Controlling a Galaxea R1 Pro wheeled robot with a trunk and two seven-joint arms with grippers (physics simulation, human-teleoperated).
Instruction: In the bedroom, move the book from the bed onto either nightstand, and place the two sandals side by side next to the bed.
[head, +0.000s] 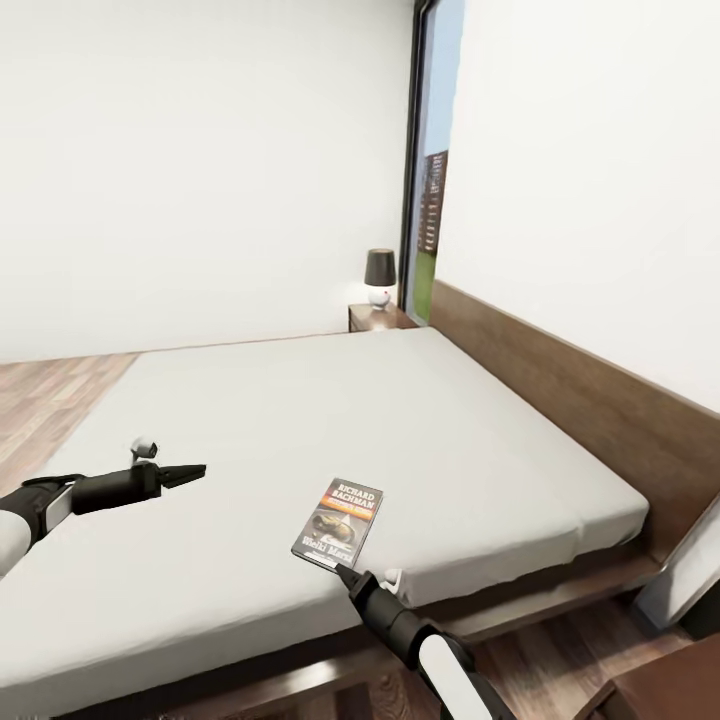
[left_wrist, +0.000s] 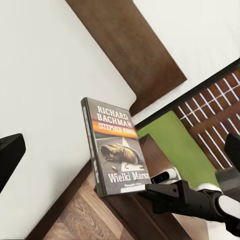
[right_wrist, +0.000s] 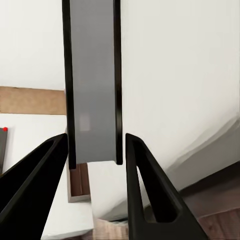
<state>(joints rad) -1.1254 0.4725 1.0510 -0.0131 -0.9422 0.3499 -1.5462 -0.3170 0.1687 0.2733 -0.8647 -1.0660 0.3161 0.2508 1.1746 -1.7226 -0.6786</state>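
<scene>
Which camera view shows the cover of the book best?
The left wrist view: the book faces it, with title and author readable. The head view shows the cover small; the right wrist view shows its edge between the right gripper fingers.

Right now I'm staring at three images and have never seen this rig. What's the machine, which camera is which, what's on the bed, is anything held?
It is a simulated two-armed wheeled robot beside a bed. The wide picture comes from its head camera; the other two come from cameras near each gripper. Above the grey mattress the right gripper holds one paperback book, a Richard Bachman title, near the edge. The right gripper is at the book's near edge: its wrist view shows the book edge-on between the two fingers, which are closed against it. The left gripper hovers over the mattress holding nothing. A lamp stands on the far nightstand.
</scene>
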